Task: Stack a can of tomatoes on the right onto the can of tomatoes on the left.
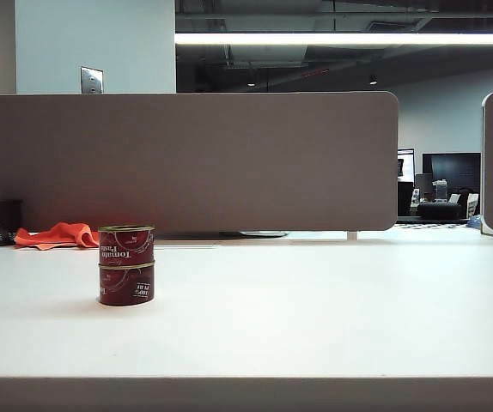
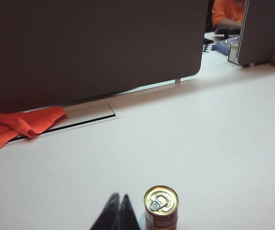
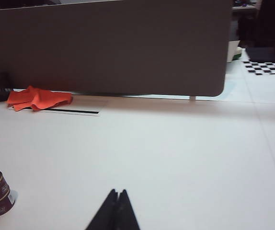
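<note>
At lower left of the exterior view, the upper can point(image 1: 126, 245) sits squarely on the lower can point(image 1: 126, 285) on the worktop point(image 1: 315, 309). Left hand point(image 2: 119, 197) and right hand point(image 3: 118, 192) are both pressed together, empty, apart from the stack. The stacking looks finished; no further move seems needed.

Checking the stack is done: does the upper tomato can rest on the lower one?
Touching. The exterior view shows the upper can sitting directly on the lower can, rims meeting with no gap.
</note>
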Action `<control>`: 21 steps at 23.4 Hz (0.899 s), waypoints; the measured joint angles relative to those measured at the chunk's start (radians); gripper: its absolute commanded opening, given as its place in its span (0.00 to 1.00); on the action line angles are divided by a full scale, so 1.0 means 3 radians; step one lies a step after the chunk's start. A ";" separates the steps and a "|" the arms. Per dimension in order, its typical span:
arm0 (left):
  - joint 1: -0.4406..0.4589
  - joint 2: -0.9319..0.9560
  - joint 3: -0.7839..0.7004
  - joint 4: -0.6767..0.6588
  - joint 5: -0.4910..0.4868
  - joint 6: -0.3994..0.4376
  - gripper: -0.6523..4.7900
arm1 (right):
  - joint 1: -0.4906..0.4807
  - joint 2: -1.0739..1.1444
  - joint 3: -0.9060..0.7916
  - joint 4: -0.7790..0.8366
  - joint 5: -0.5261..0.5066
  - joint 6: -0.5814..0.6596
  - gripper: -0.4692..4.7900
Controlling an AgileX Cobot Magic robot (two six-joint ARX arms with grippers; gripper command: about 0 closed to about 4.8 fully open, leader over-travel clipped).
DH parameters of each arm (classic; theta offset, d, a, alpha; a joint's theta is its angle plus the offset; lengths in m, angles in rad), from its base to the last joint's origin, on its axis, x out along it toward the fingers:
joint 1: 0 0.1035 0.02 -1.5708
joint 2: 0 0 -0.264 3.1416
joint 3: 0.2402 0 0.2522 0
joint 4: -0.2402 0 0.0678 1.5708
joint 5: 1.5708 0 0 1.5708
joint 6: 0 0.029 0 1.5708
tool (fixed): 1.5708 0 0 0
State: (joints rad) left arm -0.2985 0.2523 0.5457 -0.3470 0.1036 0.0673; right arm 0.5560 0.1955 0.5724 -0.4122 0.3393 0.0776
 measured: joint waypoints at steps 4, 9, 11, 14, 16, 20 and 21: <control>0.0000 -0.0003 -0.0721 0.0655 0.0000 0.0004 0.11 | 0.0001 0.0003 -0.0694 0.0796 -0.0013 -0.0304 0.08; 0.0000 0.0001 -0.1298 0.1134 -0.0001 -0.0121 0.11 | 0.0001 0.0001 -0.1205 0.1441 -0.0009 -0.0338 0.07; 0.0000 0.0001 -0.1455 0.1348 -0.0039 -0.0209 0.11 | 0.0001 0.0003 -0.1390 0.1638 -0.0009 -0.0338 0.07; 0.0001 -0.0004 -0.1726 0.1658 -0.0181 -0.0294 0.11 | -0.0001 0.0001 -0.1662 0.1943 -0.0008 -0.0338 0.08; 0.0001 -0.0004 -0.1809 0.1686 -0.0196 -0.0296 0.11 | -0.0005 0.0001 -0.1760 0.2027 -0.0011 -0.0340 0.08; 0.0003 -0.0006 -0.1809 0.1701 -0.0196 -0.0275 0.11 | -0.0006 -0.0004 -0.1884 0.2093 -0.0010 -0.0340 0.08; 0.0003 -0.0006 -0.1811 0.1724 -0.0197 -0.0275 0.11 | -0.0006 -0.0006 -0.1884 0.2099 -0.0011 -0.0340 0.08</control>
State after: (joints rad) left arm -0.2977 0.2504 0.0025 0.1703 0.0444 -0.0151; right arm 0.5541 0.1936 0.0071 0.2176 0.3359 -0.0242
